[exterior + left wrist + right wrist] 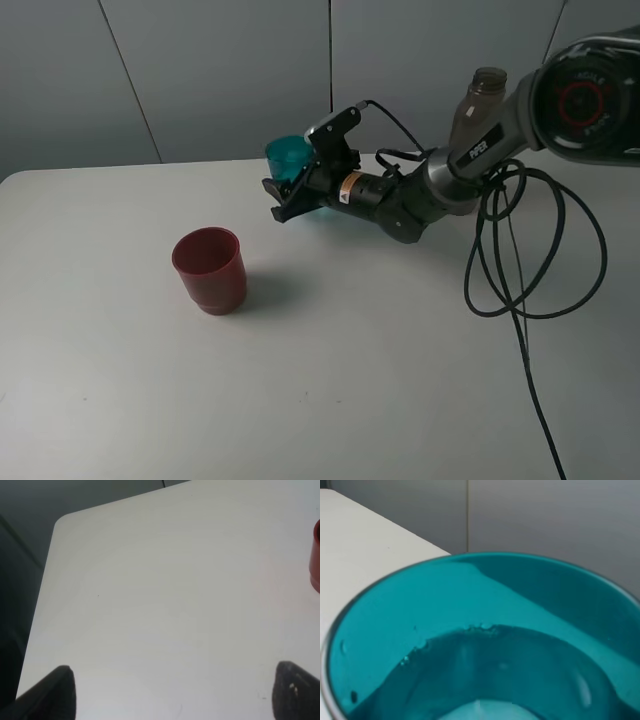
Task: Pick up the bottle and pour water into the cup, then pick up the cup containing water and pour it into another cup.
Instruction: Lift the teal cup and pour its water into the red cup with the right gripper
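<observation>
Right of the cup point(286, 155), the bottle point(487, 90) shows me its cap and upper body behind the arm point(482, 150). The right gripper point(282, 200) hides the cup's base.

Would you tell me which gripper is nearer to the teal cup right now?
Right. The right gripper is closed on the teal cup; the left gripper hangs open over the table, with only the red cup at its view's edge.

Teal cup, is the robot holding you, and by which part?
Yes. The right end effector is shut on the teal cup, gripping its side below the rim. The left end effector holds nothing.
</observation>
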Controlling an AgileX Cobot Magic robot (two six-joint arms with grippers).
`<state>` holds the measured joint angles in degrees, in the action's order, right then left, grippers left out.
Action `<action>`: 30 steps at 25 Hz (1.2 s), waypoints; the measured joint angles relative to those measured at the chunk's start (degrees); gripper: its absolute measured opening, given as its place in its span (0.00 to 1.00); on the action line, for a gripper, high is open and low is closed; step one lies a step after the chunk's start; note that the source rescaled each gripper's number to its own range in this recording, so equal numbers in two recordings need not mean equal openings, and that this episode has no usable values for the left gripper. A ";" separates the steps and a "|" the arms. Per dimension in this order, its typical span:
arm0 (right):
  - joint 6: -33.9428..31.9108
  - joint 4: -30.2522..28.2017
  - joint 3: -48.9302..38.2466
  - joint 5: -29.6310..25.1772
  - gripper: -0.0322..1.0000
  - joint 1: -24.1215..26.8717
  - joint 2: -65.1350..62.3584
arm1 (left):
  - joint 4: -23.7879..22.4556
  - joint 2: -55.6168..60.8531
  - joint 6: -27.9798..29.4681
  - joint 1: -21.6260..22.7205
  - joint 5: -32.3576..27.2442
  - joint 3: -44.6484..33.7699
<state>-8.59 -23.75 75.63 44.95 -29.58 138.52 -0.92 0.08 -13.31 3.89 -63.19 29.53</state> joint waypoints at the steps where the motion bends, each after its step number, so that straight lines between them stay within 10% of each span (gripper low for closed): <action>1: -0.11 -1.27 0.00 0.00 0.09 0.00 -0.72 | 0.00 0.00 0.00 0.00 0.00 0.00; 30: 0.29 -14.66 0.00 -1.04 0.09 -6.22 -5.69 | 0.00 0.00 0.00 0.00 0.00 0.00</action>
<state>-8.30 -38.41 75.63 43.91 -35.81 132.83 -0.92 0.08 -13.31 3.89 -63.19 29.53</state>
